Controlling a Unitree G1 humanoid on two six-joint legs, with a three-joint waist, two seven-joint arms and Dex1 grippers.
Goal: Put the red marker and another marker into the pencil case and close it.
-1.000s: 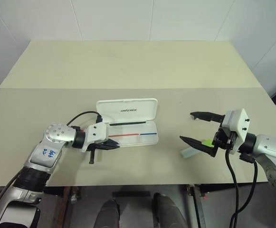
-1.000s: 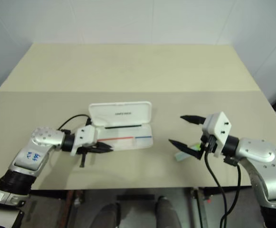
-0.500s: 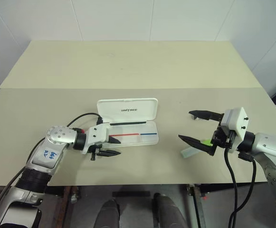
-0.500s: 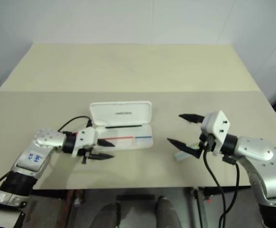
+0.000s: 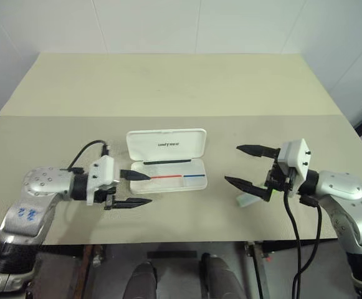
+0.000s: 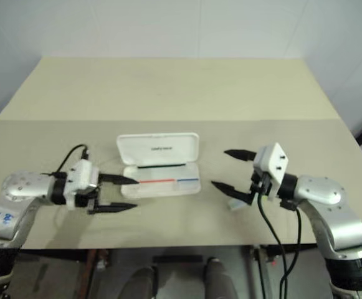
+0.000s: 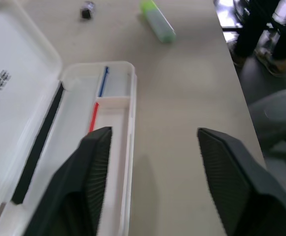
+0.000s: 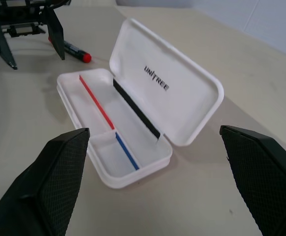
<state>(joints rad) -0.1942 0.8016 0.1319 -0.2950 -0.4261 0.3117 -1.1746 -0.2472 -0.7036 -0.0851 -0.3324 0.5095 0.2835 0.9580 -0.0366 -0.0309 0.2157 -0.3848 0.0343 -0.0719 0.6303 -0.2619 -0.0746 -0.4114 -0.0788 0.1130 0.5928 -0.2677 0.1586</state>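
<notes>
**A:** How far along are you?

**B:** You have barely begun. The case (image 5: 166, 144) lies open on the table (image 5: 168, 87), lid up, and its tray holds nothing but its printed red and blue lines. Both markers are outside it, so you have two to load and the lid to shut.

**A:** Start on the left.

**B:** Your left gripper (image 5: 146, 189) hangs by the case's left end with its jaws well apart and nothing between them. The right wrist view shows the red marker (image 8: 74, 49) flat on the table just past that end of the case. It is close beside one left finger, and nothing grips it.

**A:** And the right?

**B:** The highlighter (image 7: 158, 21) lies on the table, well clear of the case's right end. Your right gripper (image 5: 232, 164) hovers there with its jaws spread as wide as they go, also empty. Its lower finger is above the highlighter, and I cannot tell whether it touches. I judge either pick is open to you.
</notes>
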